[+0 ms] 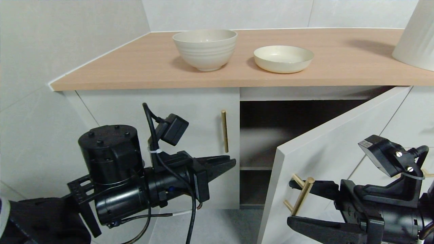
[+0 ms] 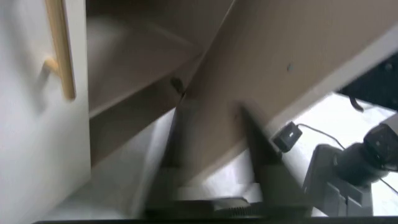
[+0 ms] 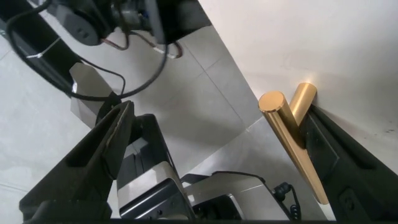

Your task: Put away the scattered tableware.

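Note:
Two pieces of tableware stand on the wooden counter (image 1: 142, 67): a deep ribbed cream bowl (image 1: 205, 49) and, to its right, a shallow cream dish (image 1: 283, 58). Below, the cabinet's right door (image 1: 335, 135) is swung open. My right gripper (image 1: 290, 202) is open and straddles that door's brass handle (image 1: 302, 195); in the right wrist view the handle (image 3: 292, 143) lies against one finger (image 3: 339, 168), with the other finger (image 3: 106, 146) well away. My left gripper (image 1: 230, 162) is mostly closed and empty in front of the closed left door, pointing towards the cabinet opening (image 2: 124, 81).
The closed left door carries a vertical brass handle (image 1: 224, 131). Inside the open cabinet a pale shelf (image 1: 257, 145) shows. A large white object (image 1: 417, 37) stands at the counter's far right. Walls close off the left side and the back of the counter.

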`<state>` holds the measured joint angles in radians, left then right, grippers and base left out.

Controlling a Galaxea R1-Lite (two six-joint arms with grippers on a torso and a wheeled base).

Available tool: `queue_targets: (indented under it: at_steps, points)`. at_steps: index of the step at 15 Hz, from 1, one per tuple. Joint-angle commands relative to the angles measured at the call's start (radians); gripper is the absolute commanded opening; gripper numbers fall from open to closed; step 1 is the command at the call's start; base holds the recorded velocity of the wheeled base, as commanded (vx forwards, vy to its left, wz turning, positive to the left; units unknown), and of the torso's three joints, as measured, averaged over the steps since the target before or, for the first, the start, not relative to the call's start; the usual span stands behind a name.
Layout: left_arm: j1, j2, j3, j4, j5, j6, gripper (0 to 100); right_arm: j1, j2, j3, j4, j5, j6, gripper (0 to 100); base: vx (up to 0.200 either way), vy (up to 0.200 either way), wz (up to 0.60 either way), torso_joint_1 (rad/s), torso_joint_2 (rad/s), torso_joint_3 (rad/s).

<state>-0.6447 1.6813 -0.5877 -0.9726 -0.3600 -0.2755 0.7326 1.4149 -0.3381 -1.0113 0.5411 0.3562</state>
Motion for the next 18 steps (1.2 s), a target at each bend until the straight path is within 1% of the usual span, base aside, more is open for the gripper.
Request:
queue_targets:
  at_steps: [1,3,5,6,8,10,12,13,14,17,18]
  points:
    - [-0.009,0.067,-0.049,-0.006,-0.004,-0.001,0,0.001,0.001,0.005,0.002,-0.003,0.000,100,0.000,0.000,0.00,0.000,0.00,0.000]
    - [-0.029,0.113,-0.083,-0.011,-0.002,-0.002,0,0.001,0.001,0.005,0.002,-0.003,0.000,100,0.000,0.000,0.00,0.000,0.00,0.000]
    - [-0.044,0.202,-0.153,-0.014,-0.005,-0.001,0,0.001,-0.001,0.005,0.002,-0.003,-0.002,100,0.000,0.000,0.00,0.000,0.00,0.000]
    - [-0.069,0.239,-0.198,-0.021,-0.004,-0.001,0,0.001,-0.001,0.008,0.002,-0.003,-0.003,100,0.000,0.000,0.00,0.000,0.00,0.000]
    - [-0.082,0.261,-0.216,-0.035,-0.008,-0.001,0,0.001,-0.002,0.008,0.002,-0.004,-0.003,100,0.000,0.000,0.00,0.000,0.00,0.000]
    - [-0.122,0.314,-0.273,-0.069,-0.005,-0.001,0,0.001,-0.005,0.013,0.002,-0.007,-0.003,100,0.000,0.000,0.00,0.000,0.00,0.000]
    - [-0.158,0.345,-0.278,-0.133,-0.002,0.001,0,-0.005,-0.013,0.025,0.000,-0.009,-0.003,100,0.000,0.000,0.00,0.000,0.00,0.000]
    - [-0.165,0.348,-0.271,-0.153,-0.002,0.001,0,-0.027,-0.022,0.031,0.000,-0.010,0.000,100,0.000,0.000,0.00,0.000,0.00,0.000]
    - [-0.171,0.345,-0.267,-0.164,-0.002,0.001,0,-0.061,-0.033,0.057,-0.001,-0.010,0.001,100,0.000,0.000,0.00,0.000,0.00,0.000]
    - [-0.199,0.324,-0.242,-0.167,0.000,0.001,0,-0.120,-0.085,0.116,-0.001,-0.010,0.003,100,0.000,0.000,0.00,0.000,0.00,0.000]
    - [-0.201,0.322,-0.242,-0.167,0.000,0.001,0,-0.140,-0.109,0.137,-0.001,-0.010,0.003,100,0.000,0.000,0.00,0.000,0.00,0.000]
